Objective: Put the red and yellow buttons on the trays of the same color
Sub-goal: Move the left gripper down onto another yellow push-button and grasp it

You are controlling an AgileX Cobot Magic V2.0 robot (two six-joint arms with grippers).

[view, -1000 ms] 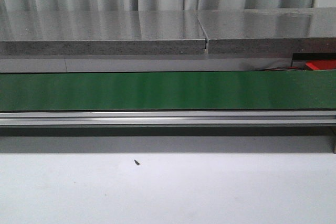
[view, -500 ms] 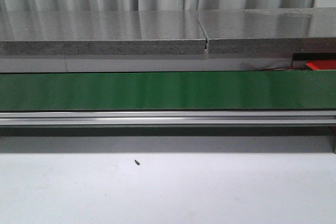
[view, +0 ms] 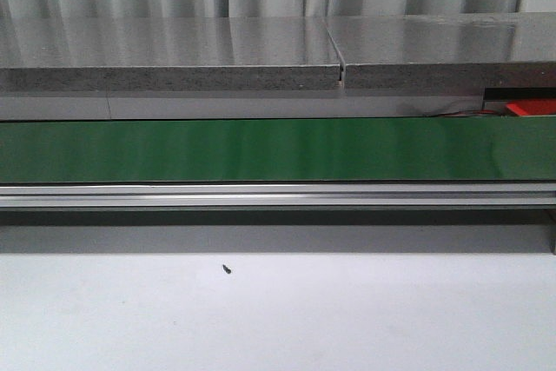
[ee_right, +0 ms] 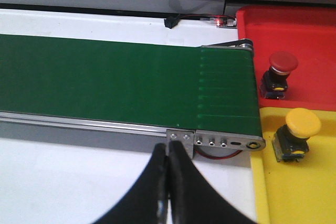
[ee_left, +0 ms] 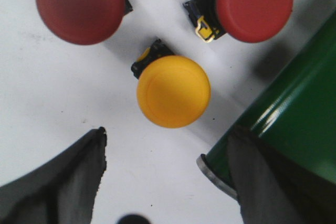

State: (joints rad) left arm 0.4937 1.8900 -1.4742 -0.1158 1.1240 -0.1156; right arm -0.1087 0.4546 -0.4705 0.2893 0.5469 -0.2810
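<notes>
In the left wrist view a yellow button (ee_left: 174, 91) lies on the white table between two red buttons (ee_left: 80, 5) (ee_left: 254, 4). My left gripper (ee_left: 168, 145) hangs open just short of the yellow button, with nothing between its fingers. In the right wrist view a red button (ee_right: 279, 69) stands on the red tray (ee_right: 304, 40) and a yellow button (ee_right: 297, 129) stands on the yellow tray (ee_right: 294, 192). My right gripper (ee_right: 169, 153) is shut and empty over the white table by the belt's end. Neither gripper appears in the front view.
A green conveyor belt (view: 278, 149) crosses the front view, with an aluminium rail (view: 278, 195) in front and grey slabs (view: 174, 49) behind. The belt's end roller (ee_left: 294, 129) sits close to my left gripper's finger. A corner of the red tray (view: 532, 108) peeks at the far right.
</notes>
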